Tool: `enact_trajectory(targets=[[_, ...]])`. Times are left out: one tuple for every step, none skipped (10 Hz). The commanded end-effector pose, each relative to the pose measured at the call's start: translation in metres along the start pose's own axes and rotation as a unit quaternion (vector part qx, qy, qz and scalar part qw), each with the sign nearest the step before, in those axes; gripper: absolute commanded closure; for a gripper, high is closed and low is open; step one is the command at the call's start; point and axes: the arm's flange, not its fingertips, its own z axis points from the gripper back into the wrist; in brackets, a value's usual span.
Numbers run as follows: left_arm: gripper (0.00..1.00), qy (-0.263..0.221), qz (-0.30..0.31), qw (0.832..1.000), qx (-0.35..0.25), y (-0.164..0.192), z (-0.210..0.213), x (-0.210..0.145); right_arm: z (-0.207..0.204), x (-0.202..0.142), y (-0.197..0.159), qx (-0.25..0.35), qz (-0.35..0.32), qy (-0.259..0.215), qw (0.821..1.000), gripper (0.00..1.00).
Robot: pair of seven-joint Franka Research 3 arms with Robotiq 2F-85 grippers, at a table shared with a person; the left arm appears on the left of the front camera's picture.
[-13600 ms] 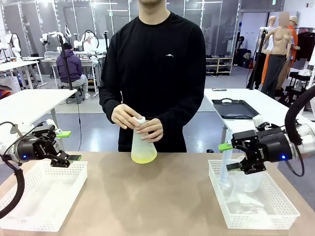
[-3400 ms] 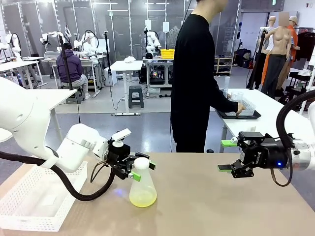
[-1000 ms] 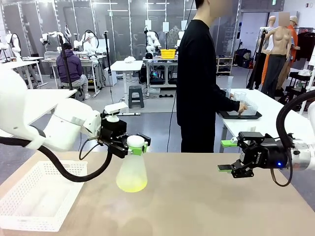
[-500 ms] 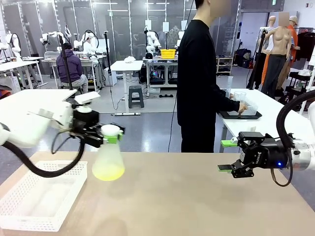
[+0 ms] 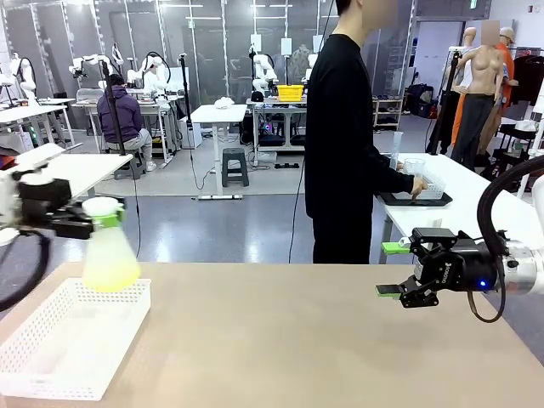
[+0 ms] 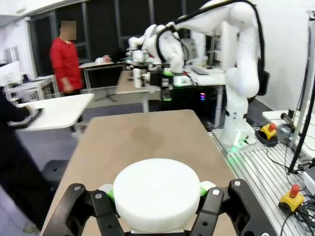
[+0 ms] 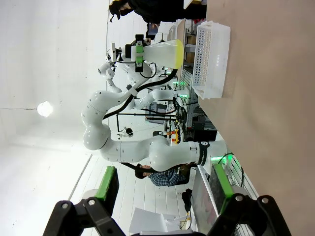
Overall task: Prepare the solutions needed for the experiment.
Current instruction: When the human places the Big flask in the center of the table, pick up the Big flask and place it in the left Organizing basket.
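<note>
flask held above the basket
left fingers clamp the frosted conical plastic flask of yellow-green solution over the white mesh basket; right fingers spread, holding nothing.

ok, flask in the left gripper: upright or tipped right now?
Upright. In the front view the flask hangs neck-up from the left gripper, above the white basket, its yellow-green liquid pooled level at the base.

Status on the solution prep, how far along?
Done: flask of yellow-green solution is picked up, off the table. In hand: left end effector shut on its neck, holding it over the white basket. Left: set it down. Right end effector is open and idle.
</note>
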Motion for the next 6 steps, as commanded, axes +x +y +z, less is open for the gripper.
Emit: enact_trajectory(targets=[[0.98, -0.038, -0.001, 0.998, 0.046, -0.013, 0.032, 0.0, 0.0, -0.001, 0.001, 0.004, 0.006, -0.001, 1.0, 0.06], [0.98, -0.045, 0.002, 0.997, 0.066, -0.016, 0.056, -0.006, 0.0, -0.001, 0.001, 0.004, 0.006, -0.001, 1.0, 0.06], [0.98, -0.064, 0.004, 0.996, 0.067, -0.018, 0.07, -0.012, 0.0, -0.001, 0.001, 0.004, 0.006, -0.001, 1.0, 0.06], [0.98, -0.075, 0.002, 0.995, 0.073, -0.019, 0.081, -0.018, 0.0, -0.001, 0.001, 0.004, 0.006, -0.001, 1.0, 0.06], [0.98, -0.073, -0.002, 0.994, 0.078, -0.019, 0.089, -0.026, 0.0, -0.001, 0.001, 0.004, 0.006, -0.001, 1.0, 0.06], [0.98, -0.072, -0.002, 0.994, 0.077, -0.02, 0.092, -0.033, 0.0, -0.001, 0.001, 0.004, 0.006, -0.001, 1.0, 0.06]])
